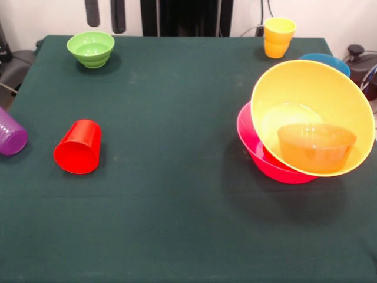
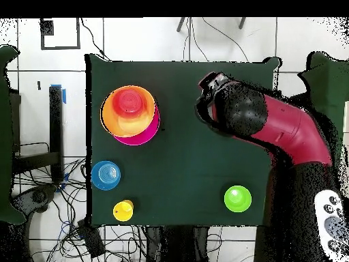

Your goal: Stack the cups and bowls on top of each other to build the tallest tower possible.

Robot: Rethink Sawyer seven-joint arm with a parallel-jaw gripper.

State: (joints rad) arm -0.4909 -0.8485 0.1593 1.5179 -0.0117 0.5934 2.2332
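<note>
From the front, the tool [image 1: 105, 15] shows only as two dark fingertips at the top edge, spread apart and holding nothing, above the small green bowl [image 1: 91, 48]. The red cup [image 1: 78, 147] lies on its side mid-left; the purple cup [image 1: 12, 134] lies at the bench [image 1: 177, 206] left edge. At right, the tilted yellow-orange bowl [image 1: 312, 94] rests in the pink bowl [image 1: 259, 150] and holds the small orange bowl [image 1: 316, 146]. The blue bowl [image 1: 327, 61] peeks behind; the yellow cup [image 1: 278, 36] stands at the far edge. The middle is open.

Overhead, the arm [image 2: 272, 126] covers the bench's right half, hiding both fallen cups but not the tool; the tower [image 2: 129, 112] sits well apart.
</note>
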